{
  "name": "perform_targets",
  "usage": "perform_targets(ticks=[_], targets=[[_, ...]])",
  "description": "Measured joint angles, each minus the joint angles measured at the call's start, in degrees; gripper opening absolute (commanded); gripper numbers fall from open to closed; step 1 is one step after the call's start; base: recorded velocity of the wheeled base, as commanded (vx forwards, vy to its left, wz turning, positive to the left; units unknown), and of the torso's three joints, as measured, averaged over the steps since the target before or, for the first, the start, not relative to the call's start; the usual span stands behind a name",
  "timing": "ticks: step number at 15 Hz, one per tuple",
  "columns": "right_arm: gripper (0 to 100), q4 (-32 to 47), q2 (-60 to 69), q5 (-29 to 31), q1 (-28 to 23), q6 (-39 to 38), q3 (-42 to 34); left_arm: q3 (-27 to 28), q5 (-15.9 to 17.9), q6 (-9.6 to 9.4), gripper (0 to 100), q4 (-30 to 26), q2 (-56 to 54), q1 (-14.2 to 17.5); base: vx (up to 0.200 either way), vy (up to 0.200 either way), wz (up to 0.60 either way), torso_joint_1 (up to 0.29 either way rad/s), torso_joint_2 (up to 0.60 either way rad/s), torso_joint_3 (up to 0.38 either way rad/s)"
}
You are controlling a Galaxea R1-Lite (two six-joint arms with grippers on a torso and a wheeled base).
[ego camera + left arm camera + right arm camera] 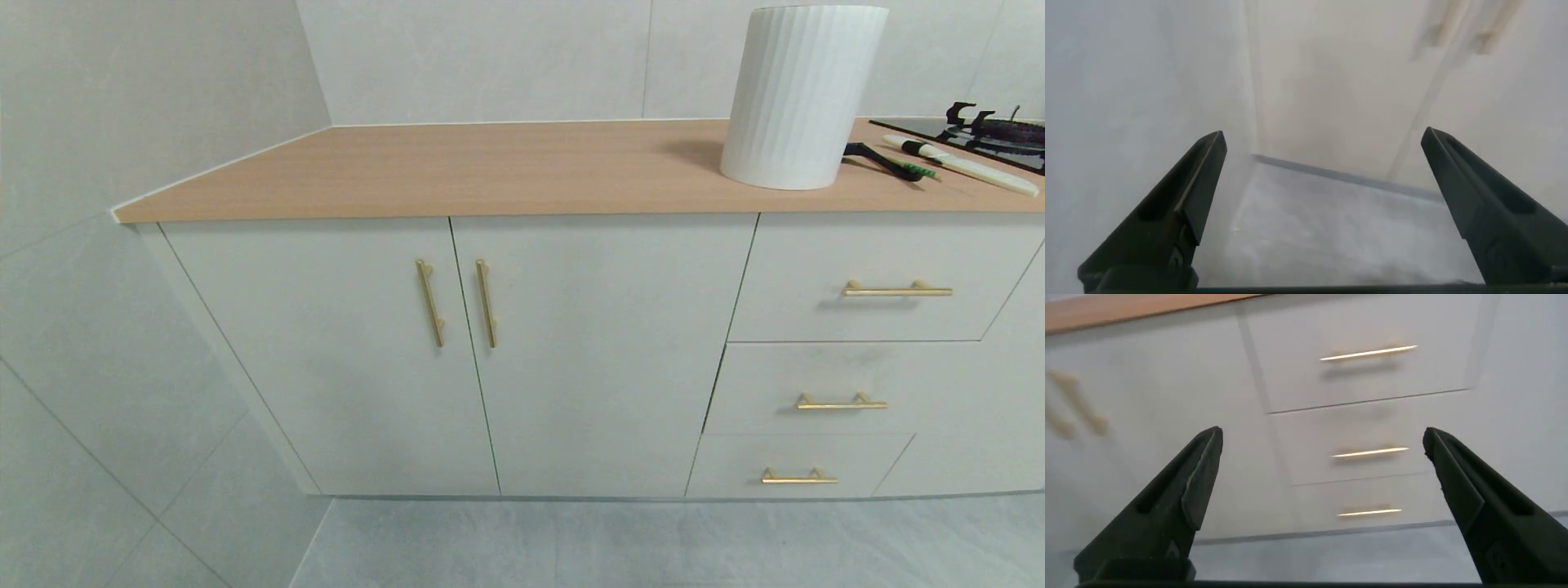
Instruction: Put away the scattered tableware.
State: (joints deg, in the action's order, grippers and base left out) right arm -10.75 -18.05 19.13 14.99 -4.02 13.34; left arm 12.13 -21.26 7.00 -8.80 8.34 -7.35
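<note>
On the right end of the table [490, 167] a white ribbed holder [800, 98] stands upright. Just right of it lie a black utensil [886, 161] with a green part and a long white utensil [967, 165], side by side, near a stove [996, 131] at the far right edge. Below the table are two doors [343, 359] and three drawers [816, 261]. Left gripper [1323, 135] hangs low over the floor [1331, 229] near the doors, fingers spread wide, holding nothing. Right gripper [1321, 433] faces the drawers, fingers likewise wide apart and bare.
</note>
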Motion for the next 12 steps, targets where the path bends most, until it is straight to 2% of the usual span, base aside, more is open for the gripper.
perform_targets(ticks=[2, 5, 7, 8, 10, 12], targets=[[100, 4.22, 6.84, 2.82, -3.91, 2.19, -0.67, -0.84, -0.3, -0.66, 100, -0.01, -2.08, 3.17, 0.0, 0.0, 0.0, 0.0, 0.0, 0.0], [100, 4.99, 11.01, 8.87, -6.12, 2.68, -2.15, -4.06, -0.35, -4.11, 100, 0.68, -5.53, 6.45, 0.0, 0.0, 0.0, 0.0, 0.0, 0.0], [100, 4.96, 12.28, 10.15, -9.37, 2.55, -3.89, -7.51, 0.6, -6.49, 100, 4.78, -7.13, 7.38, 0.0, 0.0, 0.0, 0.0, 0.0, 0.0], [100, 5.21, 13.52, 10.09, -11.72, 2.77, -5.1, -8.56, 3.04, -7.51, 100, 5.35, -7.61, 7.62, 0.0, 0.0, 0.0, 0.0, 0.0, 0.0], [100, 5.67, 15.8, 9.39, -14.07, 2.99, -9.73, -9.74, 11.28, -8.61, 100, 7.13, -8.13, 7.7, 0.0, 0.0, 0.0, 0.0, 0.0, 0.0], [100, 8.02, 17.2, 6.66, -15.02, 1.1, -12.46, -11.23, 18.09, -7.97, 100, 9.02, -8.29, 7.75, 0.0, 0.0, 0.0, 0.0, 0.0, 0.0]])
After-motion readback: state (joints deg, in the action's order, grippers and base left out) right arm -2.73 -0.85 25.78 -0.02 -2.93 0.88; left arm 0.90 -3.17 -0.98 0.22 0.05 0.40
